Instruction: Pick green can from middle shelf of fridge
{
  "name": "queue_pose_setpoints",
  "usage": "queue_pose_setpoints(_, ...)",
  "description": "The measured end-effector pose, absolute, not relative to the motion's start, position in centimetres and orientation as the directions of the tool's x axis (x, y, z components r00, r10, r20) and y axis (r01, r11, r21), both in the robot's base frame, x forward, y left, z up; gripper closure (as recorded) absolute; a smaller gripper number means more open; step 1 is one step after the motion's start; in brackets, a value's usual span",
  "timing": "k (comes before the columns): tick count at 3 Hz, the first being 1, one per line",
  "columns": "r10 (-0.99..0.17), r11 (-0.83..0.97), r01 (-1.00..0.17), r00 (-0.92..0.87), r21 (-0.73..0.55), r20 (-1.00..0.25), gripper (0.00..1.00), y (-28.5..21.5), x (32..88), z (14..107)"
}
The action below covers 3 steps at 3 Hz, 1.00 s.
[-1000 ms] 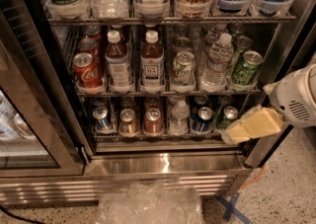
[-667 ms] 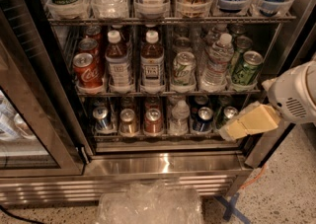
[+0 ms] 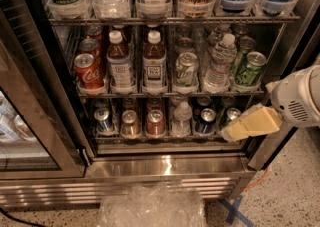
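The green can (image 3: 250,68) stands upright at the front of the right-most lane of the middle shelf (image 3: 165,92), untouched. A water bottle (image 3: 220,61) is just left of the green can, a pale can (image 3: 186,69) is further left of it, and a 2nd green one stands right behind it.

The gripper (image 3: 231,132) hangs below the green can and a little left of it. It is down at the level of the bottom rack (image 3: 150,138), outside the front of the fridge (image 3: 165,168), with its yellow tip pointing left. Compared with 1 second ago it has crept slightly toward the green can, but only by a small amount, and in the last stretch it has hardly shifted at all. It is seen side-on as 1 wedge, so I cannot tell whether the jaws are apart or together. They appear to hold nothing.

For the task this means the reach is only beginning. The gripper is 1 shelf too low and well apart from the green can. By my reading it needs to rise past the shelf's front edge and then go in level with the green can's body, without knocking the water bottle beside it.
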State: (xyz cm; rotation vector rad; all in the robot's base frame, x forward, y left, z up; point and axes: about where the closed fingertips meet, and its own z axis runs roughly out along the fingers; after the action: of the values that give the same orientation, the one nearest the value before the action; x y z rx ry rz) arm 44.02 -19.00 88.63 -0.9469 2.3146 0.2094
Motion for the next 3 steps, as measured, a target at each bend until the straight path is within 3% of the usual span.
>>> queue_pose_setpoints(2,-0.357,0.802,-0.591,-0.590,0.087,-0.724,0.00,-15.4,43.6,81.1)
queue_pose_setpoints(3,-0.261,0.826,-0.552,-0.555,0.115,-0.790,0.00,-13.4,45.0,79.4)
